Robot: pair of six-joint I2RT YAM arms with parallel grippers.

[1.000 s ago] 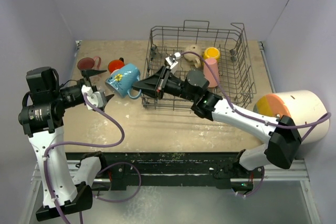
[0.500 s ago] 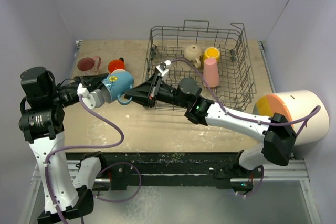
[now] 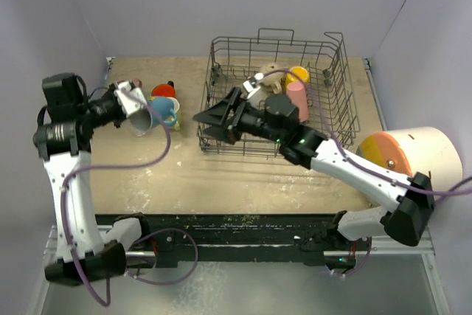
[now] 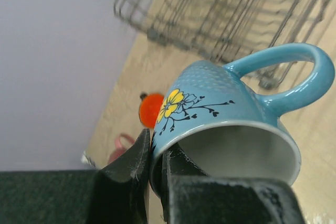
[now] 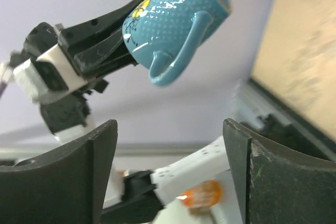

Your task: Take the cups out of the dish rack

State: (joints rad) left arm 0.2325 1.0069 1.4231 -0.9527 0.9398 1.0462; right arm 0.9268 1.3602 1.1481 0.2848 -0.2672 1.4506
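Blue mug (image 4: 220,103) passed to left hand (image 4: 156,148), pinched there; right hand (image 5: 168,127) wide; three cups (image 3: 296,101) in rack (image 3: 324,127).

The table (image 3: 243,175) is a flat tan board with pale smudges near its front left. The dish rack (image 3: 332,101) stands upright on the far right half. An orange cup (image 3: 163,91) and a pink mug (image 4: 122,148) sit side by side at far left. A white cylinder (image 3: 420,153) lies at the right edge.
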